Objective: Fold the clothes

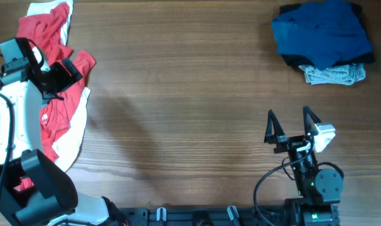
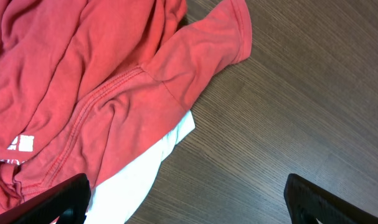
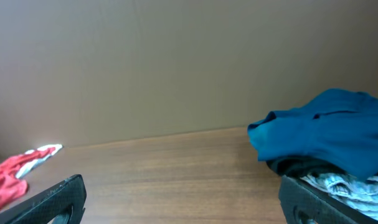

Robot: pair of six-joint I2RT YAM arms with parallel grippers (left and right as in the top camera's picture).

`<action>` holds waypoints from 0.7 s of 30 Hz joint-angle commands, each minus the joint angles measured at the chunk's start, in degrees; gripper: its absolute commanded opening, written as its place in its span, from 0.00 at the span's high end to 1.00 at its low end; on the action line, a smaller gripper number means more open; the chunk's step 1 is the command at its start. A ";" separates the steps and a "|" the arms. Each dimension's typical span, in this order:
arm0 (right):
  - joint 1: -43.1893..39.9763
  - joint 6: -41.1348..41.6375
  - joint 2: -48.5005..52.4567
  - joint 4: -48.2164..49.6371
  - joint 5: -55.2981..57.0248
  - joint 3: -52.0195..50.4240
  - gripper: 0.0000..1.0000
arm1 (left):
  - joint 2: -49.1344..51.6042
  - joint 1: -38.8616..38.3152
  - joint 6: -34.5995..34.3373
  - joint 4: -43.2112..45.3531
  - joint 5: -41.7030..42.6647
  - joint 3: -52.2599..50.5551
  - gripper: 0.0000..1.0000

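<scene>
progress: some garments already folded, by your pictures; a crumpled heap and a folded stack lie well apart on the table.
left gripper: jaws spread wide, gripping nothing; it hangs over the red heap.
red T-shirt: bunched ahead of the left jaws, toward the finger at the wrist view's left; one sleeve reaches ahead of the gap.
white garment: under the red one, its edge just ahead of that same finger.
right gripper: jaws wide apart, empty.
dark-blue T-shirt: ahead of the right jaws and well apart from them, folded on a black garment, with a light-blue one below.
left to do: you still have the red and white garments to separate, flatten and fold.
</scene>
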 commanded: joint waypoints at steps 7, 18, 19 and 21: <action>-0.20 -2.49 -6.75 -8.20 -0.17 -2.73 0.01 | -0.57 0.31 -0.52 0.15 0.68 0.96 0.00; -0.17 -3.32 -5.90 -8.35 -0.22 -2.73 0.00 | -0.57 0.31 -0.52 0.15 0.68 0.96 0.00; -0.17 -3.30 -5.90 -8.35 -0.22 -2.73 0.00 | -0.57 0.31 -0.52 0.15 0.68 0.96 0.00; -0.17 -3.30 -5.90 -8.35 -0.22 -2.73 0.00 | -0.57 0.31 -0.52 0.15 0.68 0.96 0.00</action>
